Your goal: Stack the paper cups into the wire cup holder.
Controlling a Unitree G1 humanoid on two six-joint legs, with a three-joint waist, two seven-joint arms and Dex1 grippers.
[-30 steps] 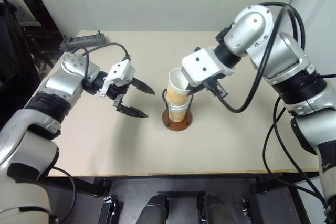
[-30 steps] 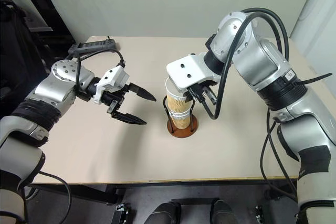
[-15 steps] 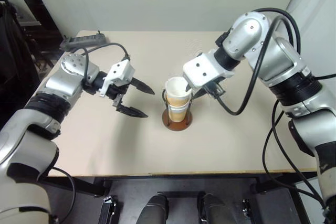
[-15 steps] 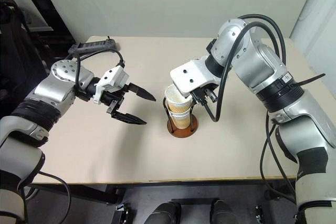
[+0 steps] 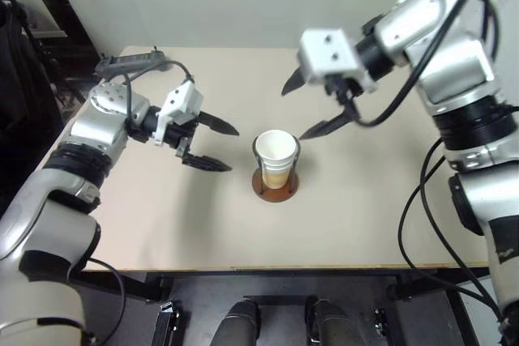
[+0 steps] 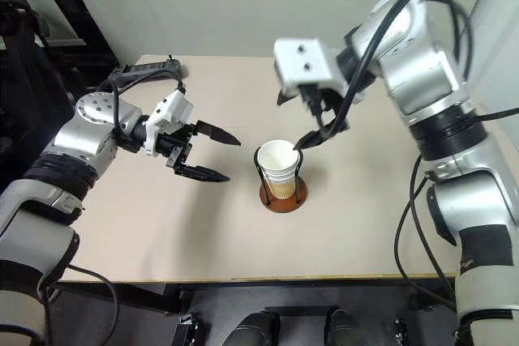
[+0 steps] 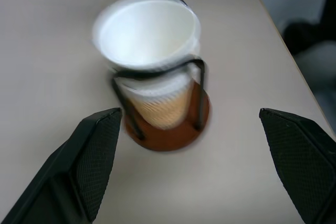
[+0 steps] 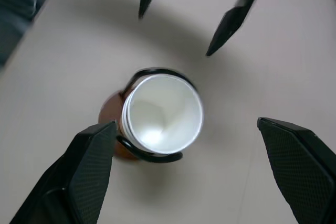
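The paper cups [image 5: 276, 160] stand nested upright in the wire cup holder [image 5: 275, 183] at table centre — about seven o'clock from the wide-open, empty right gripper [image 5: 311, 105], the nearer one, and three o'clock from the equally wide left gripper [image 5: 217, 146].

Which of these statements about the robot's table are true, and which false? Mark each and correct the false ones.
1. The paper cups sit nested in the wire cup holder. True.
2. The right gripper grips a cup. False: it is open, empty, above the stack.
3. The left gripper is open. True.
4. The holder lies tipped over. False: it stands upright on the table.
5. A power strip lies at the table's far left corner. True.
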